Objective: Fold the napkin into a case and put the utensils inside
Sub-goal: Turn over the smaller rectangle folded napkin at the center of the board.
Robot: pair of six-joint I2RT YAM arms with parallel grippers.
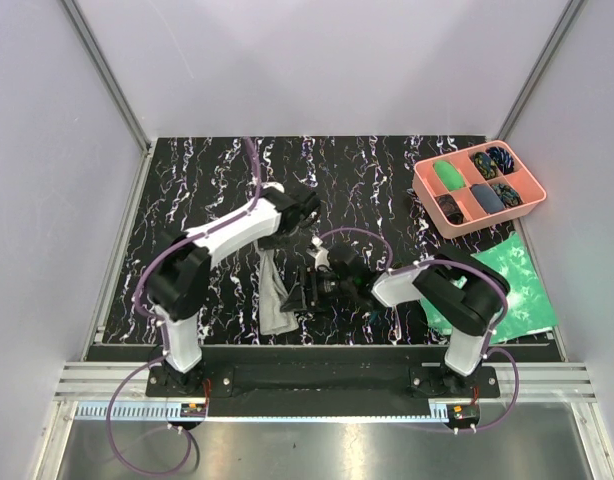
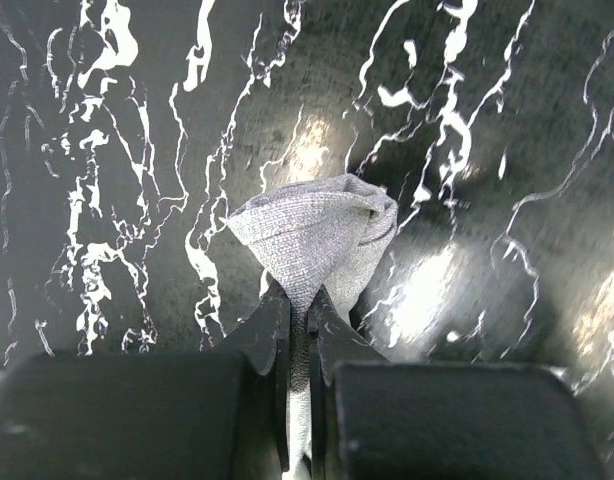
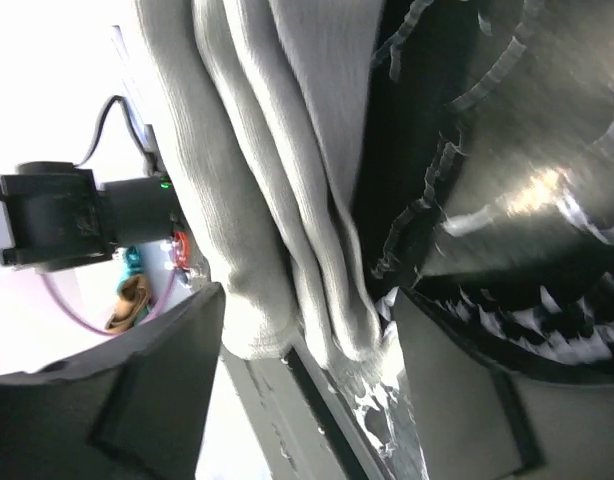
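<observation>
Showing one grey napkin (image 2: 312,235) pinched by the closed left claw (image 2: 299,325), right claw (image 3: 307,340) spread open at its lower end, one pink tray (image 1: 430,208) on bench (image 1: 187,200).

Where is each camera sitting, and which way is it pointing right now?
Top external: above and behind the bases, looking down on the table; the left arm and right arm both show.
Left wrist: on the left arm, facing down past the left gripper, shut on the napkin.
Right wrist: on the right arm, tilted sideways, looking through the open right gripper at hanging folds.
Shared: all three show the napkin and the marbled table.
</observation>
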